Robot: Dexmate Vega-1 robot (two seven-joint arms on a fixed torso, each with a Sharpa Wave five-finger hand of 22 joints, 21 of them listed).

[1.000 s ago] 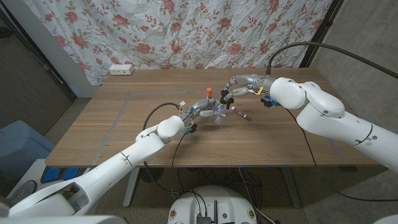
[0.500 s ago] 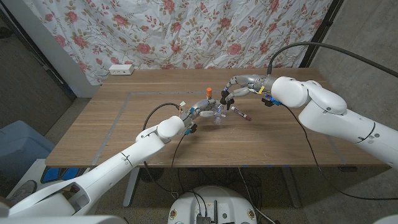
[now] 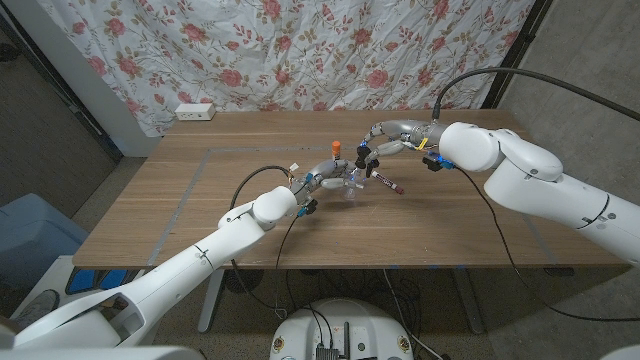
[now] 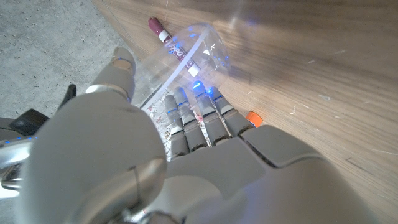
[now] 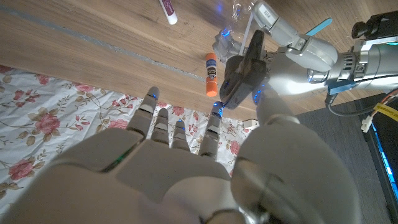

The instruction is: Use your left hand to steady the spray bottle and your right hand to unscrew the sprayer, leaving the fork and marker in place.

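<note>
A clear spray bottle (image 3: 346, 184) lies tilted near the table's middle, and my left hand (image 3: 322, 180) grips it from the near-left side. In the left wrist view my fingers (image 4: 198, 118) wrap the bottle (image 4: 202, 53), whose white tube shows inside. My right hand (image 3: 378, 143) reaches in from the far right and pinches the black sprayer (image 5: 241, 74) between thumb and fingers at the bottle's neck (image 5: 225, 42). A maroon-capped marker (image 3: 388, 183) lies just right of the bottle, also seen as the marker (image 4: 157, 27).
An orange-capped stick (image 3: 337, 149) stands just behind the bottle, close to both hands. A white power strip (image 3: 195, 112) lies at the far left edge before the floral curtain (image 3: 300, 50). Tape lines (image 3: 200, 165) mark the wooden table.
My right arm's elbow has drifted slightly to the right. Both hands stay at the bottle and sprayer.
</note>
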